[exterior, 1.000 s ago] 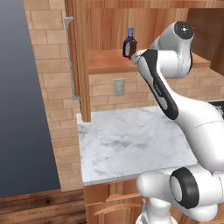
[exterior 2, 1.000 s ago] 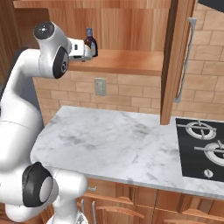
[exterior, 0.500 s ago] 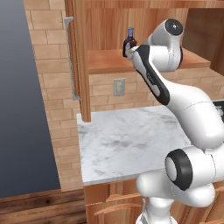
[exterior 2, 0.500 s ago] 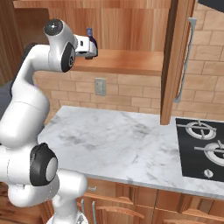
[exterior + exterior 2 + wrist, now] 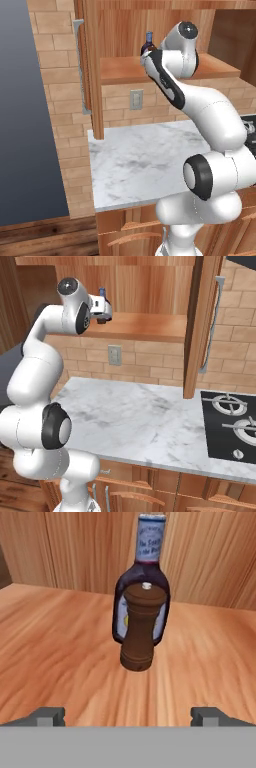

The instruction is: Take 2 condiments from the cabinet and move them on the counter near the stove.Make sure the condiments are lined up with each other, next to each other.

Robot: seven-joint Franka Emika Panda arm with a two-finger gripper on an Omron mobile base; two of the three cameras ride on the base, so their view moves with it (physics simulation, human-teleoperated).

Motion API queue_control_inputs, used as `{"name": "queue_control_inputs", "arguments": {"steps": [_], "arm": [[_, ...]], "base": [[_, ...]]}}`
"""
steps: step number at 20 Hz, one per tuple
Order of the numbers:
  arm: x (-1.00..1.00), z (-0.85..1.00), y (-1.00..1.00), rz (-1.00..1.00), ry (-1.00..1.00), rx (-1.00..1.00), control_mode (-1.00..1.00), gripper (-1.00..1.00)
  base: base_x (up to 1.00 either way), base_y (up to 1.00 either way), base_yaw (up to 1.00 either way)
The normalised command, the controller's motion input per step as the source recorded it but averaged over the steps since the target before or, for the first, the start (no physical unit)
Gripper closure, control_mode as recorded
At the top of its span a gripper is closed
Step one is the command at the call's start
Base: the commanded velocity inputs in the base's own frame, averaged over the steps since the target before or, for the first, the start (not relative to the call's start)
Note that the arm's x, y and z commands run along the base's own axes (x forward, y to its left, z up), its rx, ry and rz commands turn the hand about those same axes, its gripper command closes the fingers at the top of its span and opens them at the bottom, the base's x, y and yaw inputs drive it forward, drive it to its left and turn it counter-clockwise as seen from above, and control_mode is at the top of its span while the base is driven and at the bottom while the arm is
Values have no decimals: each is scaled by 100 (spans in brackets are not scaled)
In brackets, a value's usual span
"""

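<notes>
Fingers point(image 5: 128, 716) spread wide, nothing between them, both tips low over the cabinet shelf point(image 5: 55, 647). Straight ahead of the gap, still apart from the tips: the brown pepper mill point(image 5: 141, 628), upright, long axis vertical, centred between the fingers. Directly behind it and touching or nearly so, the blue-capped bottle point(image 5: 148, 559), taller, also upright. Judgement: a straight advance along the hand's line should bring the mill into the gap first; risk of nudging the rear bottle. Counter point(image 5: 150, 421) and stove point(image 5: 232, 423) lie well below.
</notes>
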Motion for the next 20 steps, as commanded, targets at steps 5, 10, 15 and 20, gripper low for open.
{"name": "queue_control_inputs", "arguments": {"steps": [5,10,15,20], "arm": [[35,-10,2,0,0,0,-100,-100],[31,-9,0,0,1,0,-100,-100],[28,-5,0,0,0,0,-100,-100],[26,-1,0,0,0,0,-100,-100]], "base": [[0,0,0],[0,0,0],[0,0,0],[0,0,0]]}}
